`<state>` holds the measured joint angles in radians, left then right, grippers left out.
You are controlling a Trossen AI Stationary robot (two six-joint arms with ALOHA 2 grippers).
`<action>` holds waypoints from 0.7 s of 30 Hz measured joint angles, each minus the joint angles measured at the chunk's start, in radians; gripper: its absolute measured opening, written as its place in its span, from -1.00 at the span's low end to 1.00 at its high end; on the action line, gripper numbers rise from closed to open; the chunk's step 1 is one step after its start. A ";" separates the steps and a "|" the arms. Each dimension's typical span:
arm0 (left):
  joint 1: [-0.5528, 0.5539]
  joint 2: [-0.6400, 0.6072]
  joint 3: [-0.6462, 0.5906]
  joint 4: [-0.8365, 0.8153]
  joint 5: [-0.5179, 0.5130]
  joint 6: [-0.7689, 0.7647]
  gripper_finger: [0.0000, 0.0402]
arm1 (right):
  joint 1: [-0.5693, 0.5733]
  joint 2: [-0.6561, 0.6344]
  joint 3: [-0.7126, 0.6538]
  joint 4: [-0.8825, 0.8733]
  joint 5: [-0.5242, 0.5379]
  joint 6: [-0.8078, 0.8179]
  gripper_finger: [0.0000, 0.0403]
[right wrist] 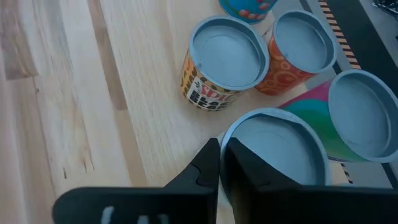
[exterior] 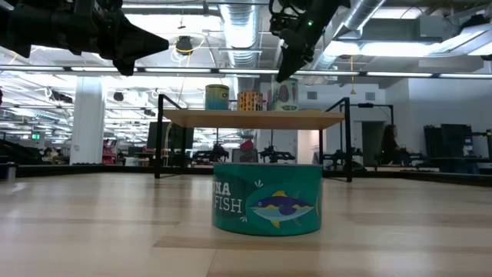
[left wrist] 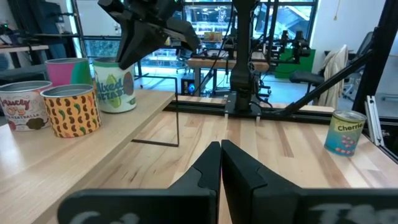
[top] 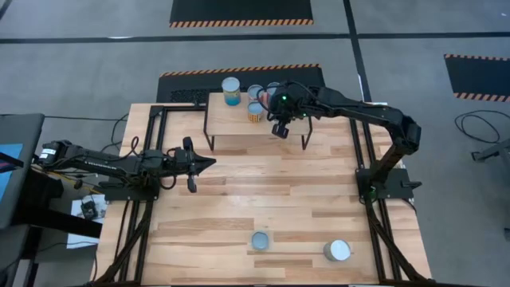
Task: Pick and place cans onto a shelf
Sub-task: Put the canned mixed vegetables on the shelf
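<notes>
My right tool (top: 280,127) hangs over the right part of the shelf (top: 231,119), a small raised platform with a pale wood top on thin black metal legs, standing at the far side of the plank bench (top: 263,191). In the right wrist view its two dark fingers (right wrist: 245,177) sit close together with only a thin slit between them, one inside and one outside the rim of the dull silvery round top of a can (right wrist: 273,143) on the shelf. Just beside that can stand a yellow-and-black patterned can (right wrist: 217,62), an orange one with ring motifs (right wrist: 295,50) and a pink-and-green one (right wrist: 357,115), all short cylinders with recessed grey lids; a blue-labelled can (right wrist: 245,7) shows at the frame edge. A taller teal-banded can (top: 231,91) stands apart on the shelf's left part. My left tool (top: 203,164) is pressed together and empty, held above the bench at its left, well apart from the shelf. Two cans stay on the near bench: a squat, wide teal tin with a fish label (exterior: 267,197) and a light-topped one (top: 337,250) to its right.
</notes>
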<state>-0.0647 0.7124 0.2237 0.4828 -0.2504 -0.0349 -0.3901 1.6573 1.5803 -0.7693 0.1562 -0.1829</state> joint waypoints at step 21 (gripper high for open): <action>0.000 0.000 0.000 0.000 0.000 0.000 -0.99 | 0.000 0.000 0.000 0.022 0.000 0.002 -0.74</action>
<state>-0.0647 0.7128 0.2237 0.4831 -0.2504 -0.0349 -0.3897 1.6573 1.5803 -0.7471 0.1562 -0.1810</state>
